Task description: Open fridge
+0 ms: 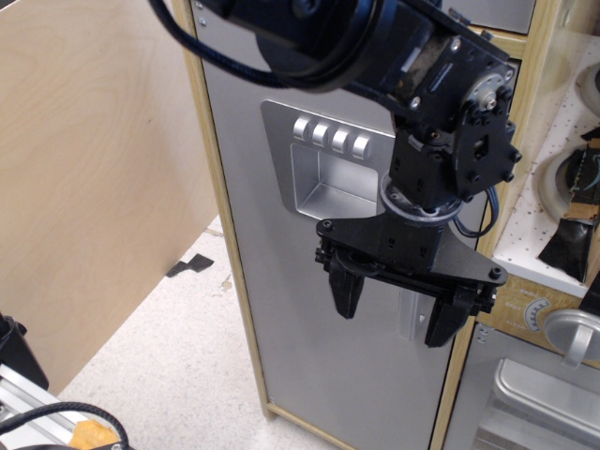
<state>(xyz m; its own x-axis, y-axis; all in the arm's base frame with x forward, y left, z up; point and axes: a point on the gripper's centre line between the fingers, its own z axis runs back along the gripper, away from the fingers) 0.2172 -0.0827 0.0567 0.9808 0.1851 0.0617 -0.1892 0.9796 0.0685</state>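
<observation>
Jaws [396, 314] apart before one fridge [309, 281]

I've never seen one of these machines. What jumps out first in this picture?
The black robot arm fills the upper middle, and its end effector hangs open-fingered in front of the tall grey fridge. Behind it, the recessed dispenser panel with four silver buttons catches the eye. The vertical silver handle peeks out between the fingers, not yet gripped.

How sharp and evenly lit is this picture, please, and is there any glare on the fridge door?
In observation.image, the gripper and the fridge door are sharp; lighting is even, with soft sheen on the dispenser panel, no harsh glare; the arm's upper housing at the top edge looks slightly soft.
</observation>
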